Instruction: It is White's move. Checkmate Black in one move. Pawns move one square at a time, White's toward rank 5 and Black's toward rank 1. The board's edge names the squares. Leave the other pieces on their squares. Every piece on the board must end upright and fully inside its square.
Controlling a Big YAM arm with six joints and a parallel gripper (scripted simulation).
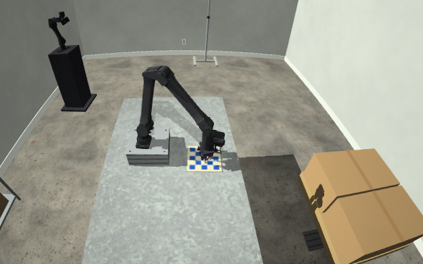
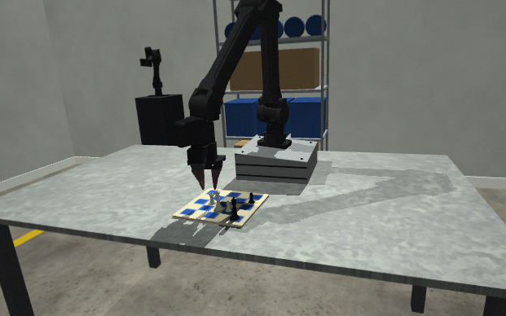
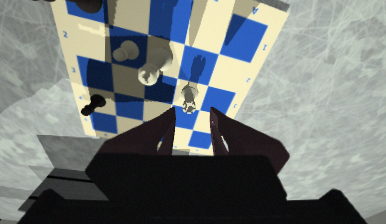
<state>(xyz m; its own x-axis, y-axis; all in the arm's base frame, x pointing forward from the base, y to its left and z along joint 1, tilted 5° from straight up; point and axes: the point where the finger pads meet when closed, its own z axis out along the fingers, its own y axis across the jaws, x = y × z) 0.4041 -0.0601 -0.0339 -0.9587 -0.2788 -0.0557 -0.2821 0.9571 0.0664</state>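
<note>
Matte black six-joint arm (image 1: 181,95); boxy wrist; hand (image 2: 208,179) with tapered maroon fingertips.

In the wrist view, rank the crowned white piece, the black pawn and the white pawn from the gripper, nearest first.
From the gripper, open and empty:
1. Crowned white piece, just ahead of the fingertips.
2. Black pawn, off to the left.
3. White pawn, farther up the board.
</note>
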